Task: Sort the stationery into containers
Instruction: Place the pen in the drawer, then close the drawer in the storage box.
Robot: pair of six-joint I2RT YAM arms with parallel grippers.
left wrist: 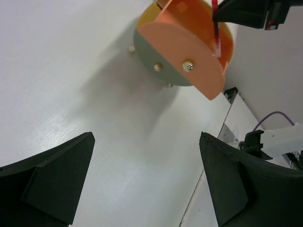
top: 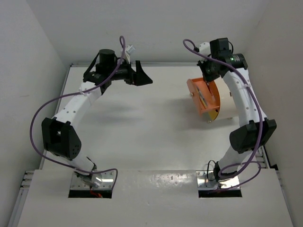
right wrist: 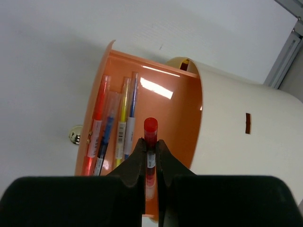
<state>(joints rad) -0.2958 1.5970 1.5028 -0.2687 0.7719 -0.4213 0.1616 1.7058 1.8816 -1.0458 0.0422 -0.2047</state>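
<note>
Cream container on white table

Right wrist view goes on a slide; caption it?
Right gripper holds a red pen over the orange drawer where other pens lie.

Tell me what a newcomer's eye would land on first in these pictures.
The bright orange drawer stands out first, slid open from the cream drum on the table's right side, with several coloured pens lying inside. Just over it, the right gripper has its jaws shut on a red pen. Across the table, the left gripper hangs open and empty.
</note>
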